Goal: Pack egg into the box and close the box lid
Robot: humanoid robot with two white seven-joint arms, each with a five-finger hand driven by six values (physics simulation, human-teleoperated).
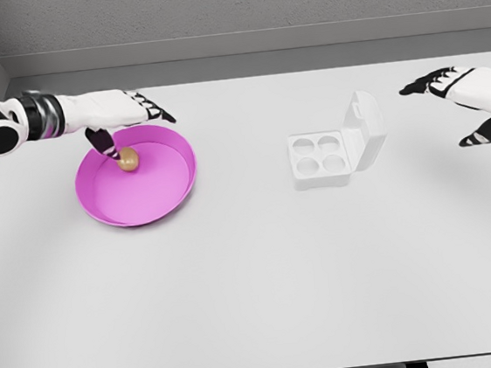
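Left hand [124,118] reaches in from the counter's left edge and hangs over the far rim of a pink bowl [154,193]. Its fingers point outward toward the counter's middle, while the thumb [103,144] dips down to the egg [128,159]; whether it actually touches or pinches the egg cannot be told. That tan egg lies inside the bowl, close to its far-left wall. Off toward the right half of the white counter [256,288], well apart from the bowl, sits the white egg box [320,158], its four round cups bare and its lid [364,129] standing up open on the right side. Near the counter's right edge, the right hand [465,104] hovers with fingers spread and holding nothing, just beyond the box.
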